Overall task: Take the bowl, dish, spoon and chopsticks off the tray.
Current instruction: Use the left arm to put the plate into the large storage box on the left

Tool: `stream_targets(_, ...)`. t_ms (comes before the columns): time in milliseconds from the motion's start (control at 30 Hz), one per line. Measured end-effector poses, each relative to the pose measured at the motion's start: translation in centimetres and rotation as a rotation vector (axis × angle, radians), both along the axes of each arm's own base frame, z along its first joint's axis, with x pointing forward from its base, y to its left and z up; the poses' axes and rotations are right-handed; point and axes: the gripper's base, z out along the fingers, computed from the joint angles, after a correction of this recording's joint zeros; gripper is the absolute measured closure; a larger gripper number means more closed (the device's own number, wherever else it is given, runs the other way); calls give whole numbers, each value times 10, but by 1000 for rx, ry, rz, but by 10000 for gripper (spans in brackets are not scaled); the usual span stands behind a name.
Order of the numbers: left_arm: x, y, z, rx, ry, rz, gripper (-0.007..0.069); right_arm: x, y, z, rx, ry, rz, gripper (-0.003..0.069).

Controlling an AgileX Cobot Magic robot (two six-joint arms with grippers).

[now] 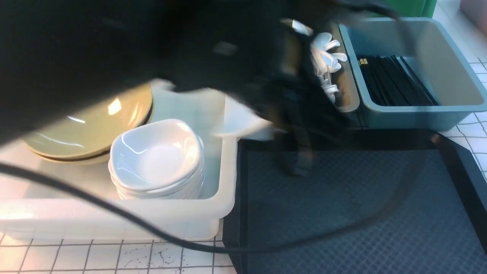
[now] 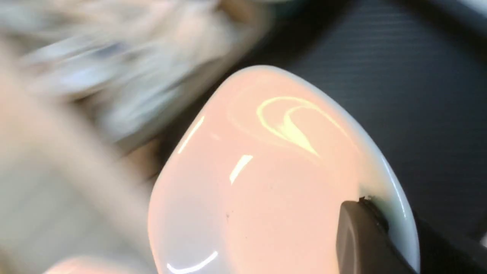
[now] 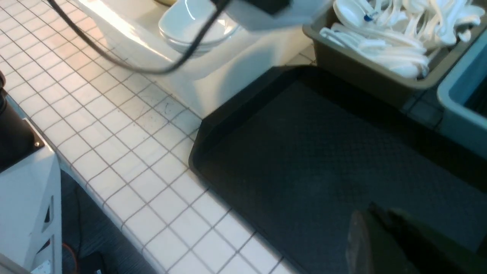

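Observation:
My left gripper is shut on the rim of the small white dish, one finger inside and one outside. In the front view the dish is a blur over the edge between the white tub and the black tray, under my blurred left arm. My right gripper is shut and empty above the tray, whose surface shows nothing on it. Two olive-yellow bowls lie stacked in the white tub. Spoons and black chopsticks lie in tubs behind the tray.
The white tub left of the tray also holds a stack of white dishes. A tan tub holds the spoons, and a blue tub holds the chopsticks. A black cable crosses the front. The counter is white tile.

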Motion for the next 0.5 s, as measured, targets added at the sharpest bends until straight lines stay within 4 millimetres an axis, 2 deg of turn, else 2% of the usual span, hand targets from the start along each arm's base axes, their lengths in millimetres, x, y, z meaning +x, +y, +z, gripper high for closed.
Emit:
stream_targets(100, 4, 30, -15, 101, -7, 94, 609, 10, 13, 2, -30, -10, 17, 613)
stream_targets(133, 5, 31, -17, 106, -7, 99, 609, 11, 15, 2, -37, -8, 19, 613)
stream_targets(300, 30, 68, -66, 192, 9, 213, 609, 21, 29, 1, -100, 7, 37, 613)
stream_targets(500, 48, 84, -92, 186, 3, 246, 609, 21, 32, 1, -98, 20, 51, 612)
